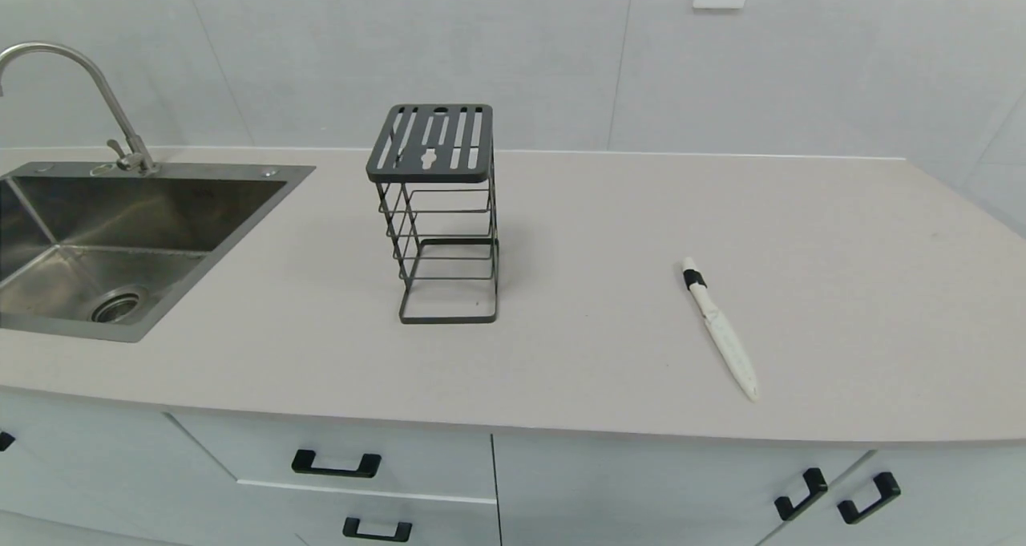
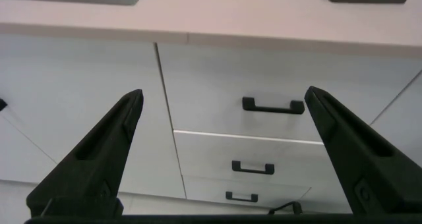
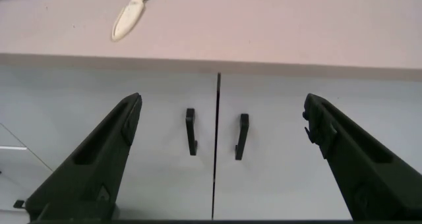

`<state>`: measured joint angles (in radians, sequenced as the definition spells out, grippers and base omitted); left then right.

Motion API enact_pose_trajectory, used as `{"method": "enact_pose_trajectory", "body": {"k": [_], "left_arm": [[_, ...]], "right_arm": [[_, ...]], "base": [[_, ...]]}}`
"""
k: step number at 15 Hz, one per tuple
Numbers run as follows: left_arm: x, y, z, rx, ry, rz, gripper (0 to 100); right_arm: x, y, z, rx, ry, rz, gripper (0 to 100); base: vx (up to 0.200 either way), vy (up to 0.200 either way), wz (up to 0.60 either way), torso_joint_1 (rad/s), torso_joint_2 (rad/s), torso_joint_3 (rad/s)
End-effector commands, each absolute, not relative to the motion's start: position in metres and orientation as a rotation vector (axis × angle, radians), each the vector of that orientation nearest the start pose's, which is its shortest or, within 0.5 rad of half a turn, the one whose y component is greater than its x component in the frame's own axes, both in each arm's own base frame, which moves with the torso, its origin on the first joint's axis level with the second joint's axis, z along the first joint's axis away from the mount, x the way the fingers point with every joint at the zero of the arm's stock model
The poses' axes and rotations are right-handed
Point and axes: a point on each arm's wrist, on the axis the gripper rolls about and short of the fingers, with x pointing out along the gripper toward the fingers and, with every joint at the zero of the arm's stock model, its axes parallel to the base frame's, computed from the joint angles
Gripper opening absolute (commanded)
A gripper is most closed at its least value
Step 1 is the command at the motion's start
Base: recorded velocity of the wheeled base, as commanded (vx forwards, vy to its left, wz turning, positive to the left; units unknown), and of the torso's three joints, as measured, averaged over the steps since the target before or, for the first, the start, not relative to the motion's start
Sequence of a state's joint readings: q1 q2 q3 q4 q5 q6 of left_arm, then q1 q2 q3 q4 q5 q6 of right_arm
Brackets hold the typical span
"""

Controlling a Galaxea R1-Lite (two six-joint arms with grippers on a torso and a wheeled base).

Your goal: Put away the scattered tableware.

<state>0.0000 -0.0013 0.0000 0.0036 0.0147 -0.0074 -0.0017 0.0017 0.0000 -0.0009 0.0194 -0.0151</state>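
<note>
Knife [image 1: 719, 329] lies on the counter [image 1: 609, 233] around 4 o'clock from the slotted rack [image 1: 437, 209], well apart. Left gripper [image 2: 224, 95] and right gripper [image 3: 222, 100] hang wide open below the counter edge, empty, probably prepped to grab.

Light: bright, even, diffuse; comes from overhead.
Shadows: soft and faint; small one on table [image 1: 641, 209] just right of rack [image 1: 437, 209].
Glare: mild sheen on steel sink [image 1: 160, 201] and faucet [image 1: 112, 109].
Distortion: table front edge bows in head view.
</note>
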Motion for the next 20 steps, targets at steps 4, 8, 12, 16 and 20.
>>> {"method": "enact_pose_trajectory", "body": {"k": [4, 8, 12, 16, 20], "left_arm": [[-0.0228, 0.0005, 0.0752, -0.003, 0.003, 0.021, 100], [-0.0228, 0.0002, 0.0752, 0.014, 0.003, 0.008, 100], [-0.0228, 0.0002, 0.0750, 0.008, 0.005, 0.008, 100], [-0.0228, 0.0002, 0.0750, 0.005, 0.005, 0.009, 100], [-0.0228, 0.0002, 0.0752, 0.008, 0.003, 0.008, 100]], "right_arm": [[-0.0226, 0.0005, 0.0757, -0.015, 0.001, 0.018, 100], [-0.0226, 0.0005, 0.0757, -0.015, 0.001, 0.018, 100], [-0.0226, 0.0005, 0.0757, -0.015, 0.001, 0.018, 100], [-0.0226, 0.0005, 0.0757, -0.015, 0.001, 0.018, 100], [-0.0226, 0.0005, 0.0757, -0.015, 0.001, 0.018, 100]], "base": [[0.000, 0.000, 0.00, 0.279, -0.53, -0.255], [0.000, 0.000, 0.00, 0.290, -0.57, -0.277], [0.000, 0.000, 0.00, 0.283, -0.56, -0.261], [0.000, 0.000, 0.00, 0.015, -0.04, -0.018], [0.000, 0.000, 0.00, 0.125, 0.00, 0.126]]}}
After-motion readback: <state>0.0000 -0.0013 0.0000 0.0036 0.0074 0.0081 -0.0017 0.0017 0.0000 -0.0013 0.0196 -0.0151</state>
